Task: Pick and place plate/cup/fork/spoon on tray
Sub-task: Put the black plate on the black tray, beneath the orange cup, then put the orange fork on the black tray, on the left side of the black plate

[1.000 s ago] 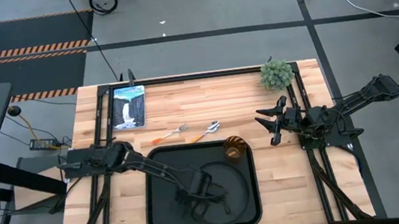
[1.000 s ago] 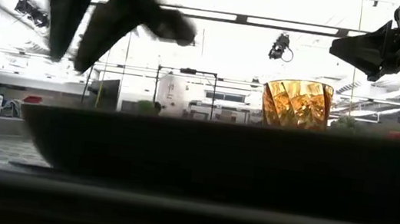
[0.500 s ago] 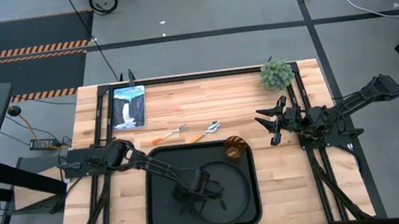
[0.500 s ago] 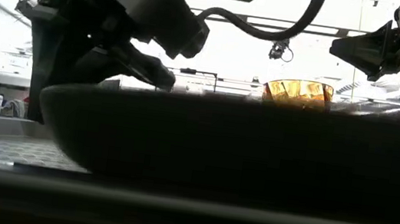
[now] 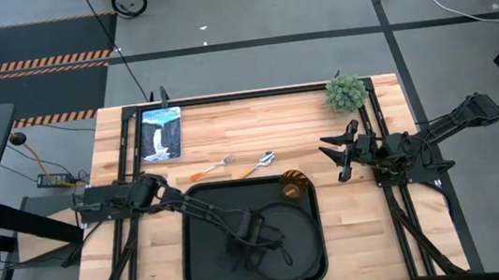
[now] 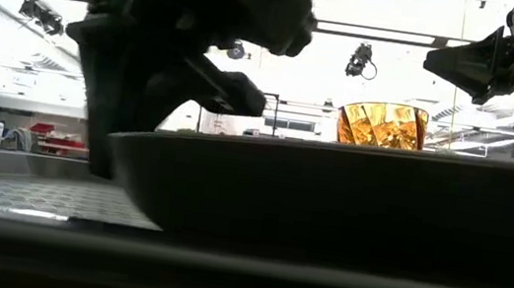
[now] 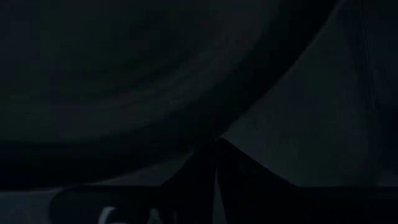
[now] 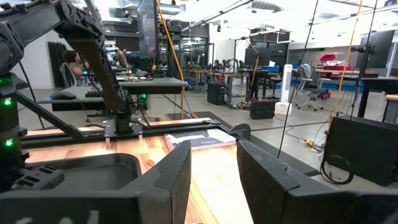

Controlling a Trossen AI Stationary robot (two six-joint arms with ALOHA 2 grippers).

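1. Left gripper [image 5: 246,250]: one, low over the near half of the tray [image 5: 204,270], at the left rim of the plate [image 5: 290,232]. The left wrist view shows only dark surfaces close up; whether the fingers clasp the rim or stand apart cannot be told.
2. Plate: one, round and black, inside the tray toward its right side. In the low view its rim [image 6: 350,191] fills most of the width.
3. Tray: one, black and rectangular, on the near middle of the wooden table [image 5: 322,113].
4. Cup [image 5: 292,187]: one, amber glass, upright at the tray's far right corner; whether it stands inside the rim cannot be told.
5. Fork [image 5: 212,169] and spoon [image 5: 259,164]: one each, orange-handled, side by side on the table just beyond the tray.
6. Right gripper [image 5: 333,157]: one, waiting above the table's right side, fingers spread, holding nothing.
7. Booklet [image 5: 160,133]: one, far left.
8. Green plant [image 5: 346,92]: one, far right corner.
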